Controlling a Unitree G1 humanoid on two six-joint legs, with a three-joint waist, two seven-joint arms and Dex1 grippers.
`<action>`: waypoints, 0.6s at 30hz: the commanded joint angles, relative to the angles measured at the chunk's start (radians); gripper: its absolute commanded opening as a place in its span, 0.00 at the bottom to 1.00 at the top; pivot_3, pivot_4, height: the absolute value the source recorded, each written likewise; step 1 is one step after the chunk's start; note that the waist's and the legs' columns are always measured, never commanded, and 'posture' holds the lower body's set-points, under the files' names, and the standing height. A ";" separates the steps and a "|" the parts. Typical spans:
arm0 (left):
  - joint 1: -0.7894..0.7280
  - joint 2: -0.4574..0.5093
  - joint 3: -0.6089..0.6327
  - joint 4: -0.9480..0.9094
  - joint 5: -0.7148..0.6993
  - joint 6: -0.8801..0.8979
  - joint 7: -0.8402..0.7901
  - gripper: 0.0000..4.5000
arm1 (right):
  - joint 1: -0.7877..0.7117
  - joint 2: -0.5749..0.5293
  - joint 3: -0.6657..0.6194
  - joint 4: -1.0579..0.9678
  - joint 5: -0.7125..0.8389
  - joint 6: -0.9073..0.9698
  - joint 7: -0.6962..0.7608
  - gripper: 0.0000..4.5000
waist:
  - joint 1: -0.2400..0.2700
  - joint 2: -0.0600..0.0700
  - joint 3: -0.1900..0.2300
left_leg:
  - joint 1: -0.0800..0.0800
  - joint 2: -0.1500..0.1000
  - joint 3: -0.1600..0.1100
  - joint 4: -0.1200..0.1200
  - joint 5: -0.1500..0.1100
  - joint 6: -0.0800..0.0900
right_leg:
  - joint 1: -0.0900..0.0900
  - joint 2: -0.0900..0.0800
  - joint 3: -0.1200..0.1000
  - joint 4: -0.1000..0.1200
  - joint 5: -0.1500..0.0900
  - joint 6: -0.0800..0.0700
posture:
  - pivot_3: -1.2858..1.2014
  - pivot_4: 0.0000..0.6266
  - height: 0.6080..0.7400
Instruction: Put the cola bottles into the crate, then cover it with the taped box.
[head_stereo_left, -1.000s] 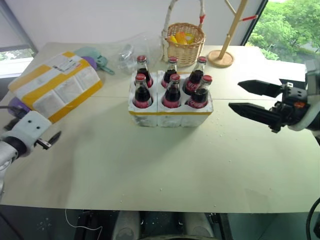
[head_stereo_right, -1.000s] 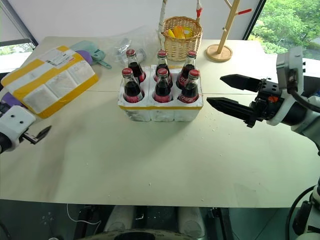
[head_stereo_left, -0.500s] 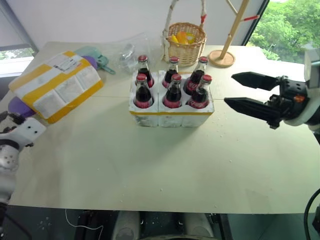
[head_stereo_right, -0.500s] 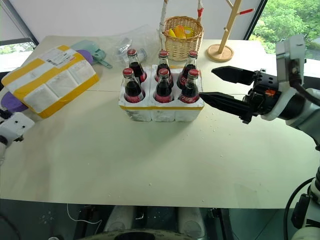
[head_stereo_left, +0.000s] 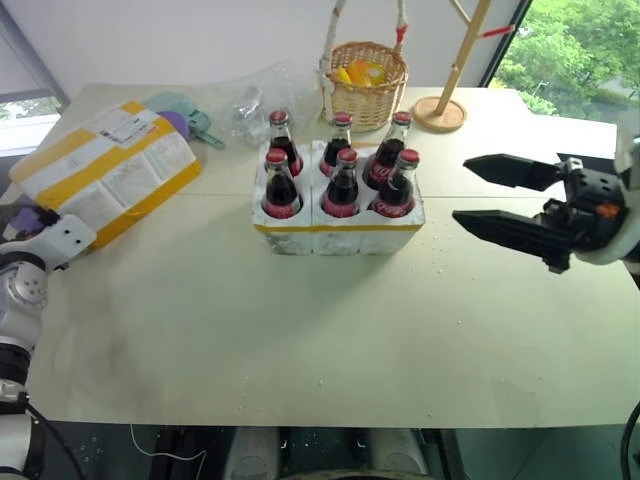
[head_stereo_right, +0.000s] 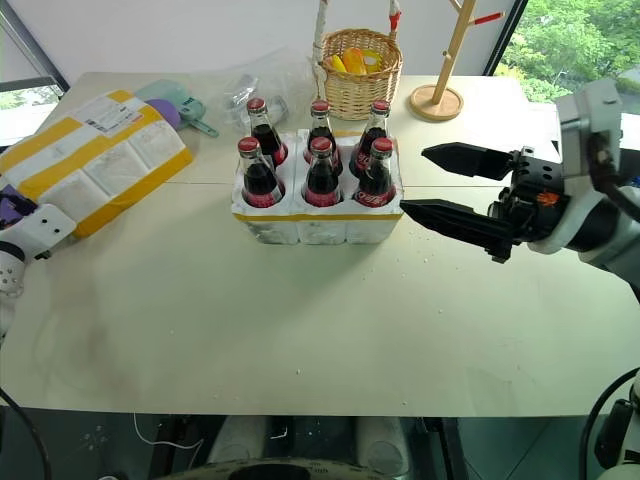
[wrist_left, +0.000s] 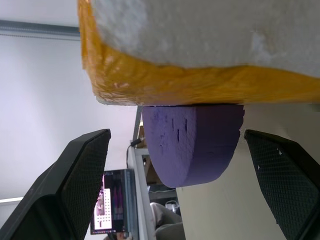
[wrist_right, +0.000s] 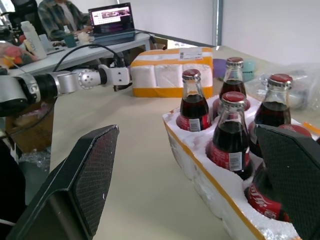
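Observation:
Six cola bottles (head_stereo_left: 342, 180) with red caps stand upright in the wells of the white foam crate (head_stereo_left: 340, 236) at the table's middle. The taped box (head_stereo_left: 105, 170), white foam with broad yellow bands, lies at the back left. My left gripper (wrist_left: 175, 135) is at the table's left edge by the box's near corner. It is open, its fingers either side of a purple disc (wrist_left: 192, 145) that sticks out from under the box. My right gripper (head_stereo_left: 462, 190) hovers open just right of the crate, pointing at it and holding nothing.
A wicker basket (head_stereo_left: 367, 75) with yellow items and a wooden stand (head_stereo_left: 442, 115) sit behind the crate. A clear plastic bag (head_stereo_left: 245, 100) and a teal scoop (head_stereo_left: 190, 115) lie between the basket and the box. A person at a desk with a laptop (wrist_right: 112, 20) is beyond the table.
My left hand has swung outward and forward along the table's left edge to the taped box's near corner, rolling as it went. The right gripper stays about where it was.

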 joint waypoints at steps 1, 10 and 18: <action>-0.047 0.007 -0.018 0.051 0.008 -0.023 0.023 1.00 | 0.004 -0.020 -0.046 -0.028 0.043 -0.017 -0.016 0.99 | 0.000 -0.002 -0.001 | 0.000 0.000 0.000 0.000 0.000 0.000 | 0.000 0.000 0.000 0.000 0.000 0.000 | 0.52 0.24 1.00; -0.234 -0.007 -0.101 0.296 0.027 -0.077 0.053 1.00 | 0.003 -0.030 -0.053 -0.030 0.075 -0.028 -0.051 0.99 | 0.002 -0.009 -0.004 | 0.000 -0.001 0.003 0.002 0.000 0.000 | 0.001 0.002 0.000 0.000 0.000 0.001 | 0.52 0.24 1.00; -0.314 -0.018 -0.131 0.391 0.007 -0.112 0.044 0.71 | 0.010 -0.035 -0.052 -0.028 0.078 -0.044 -0.069 1.00 | 0.001 -0.010 -0.005 | 0.000 -0.001 0.004 0.002 0.000 0.000 | 0.001 0.003 0.000 0.001 0.000 0.001 | 0.52 0.24 1.00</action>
